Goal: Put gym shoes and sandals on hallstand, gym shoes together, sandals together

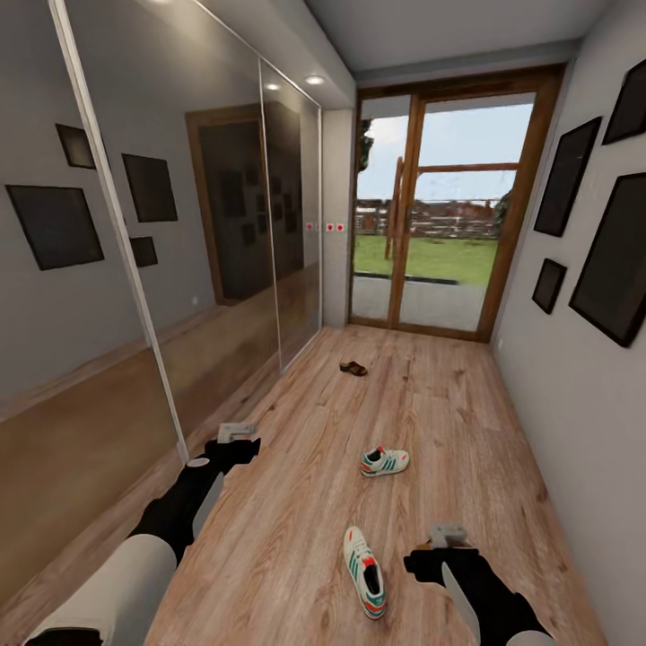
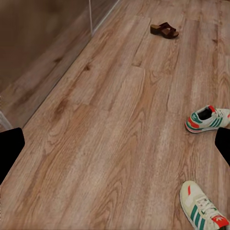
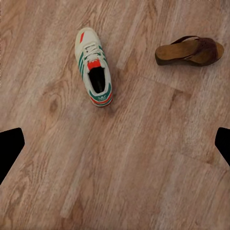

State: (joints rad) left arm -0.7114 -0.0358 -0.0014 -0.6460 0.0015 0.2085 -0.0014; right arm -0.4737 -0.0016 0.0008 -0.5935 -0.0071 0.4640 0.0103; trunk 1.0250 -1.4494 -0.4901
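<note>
Both grippers, left gripper (image 1: 235,437) and right gripper (image 1: 446,538), hover released over the corridor floor (image 1: 431,413). One gym shoe (image 1: 365,571) lies just beside the right gripper, the other gym shoe (image 1: 384,461) mid-floor. A sandal (image 1: 353,368) rests nearer the glass door (image 1: 440,215); another sandal (image 3: 189,50) lies near a sneaker.

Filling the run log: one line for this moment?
shoes: gym shoes, sandal on corridor floor | left hand: open, empty | right hand: open, empty

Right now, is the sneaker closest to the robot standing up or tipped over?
Standing up. The nearest gym shoe rests on its sole on the corridor floor, laces and opening facing up.
</note>
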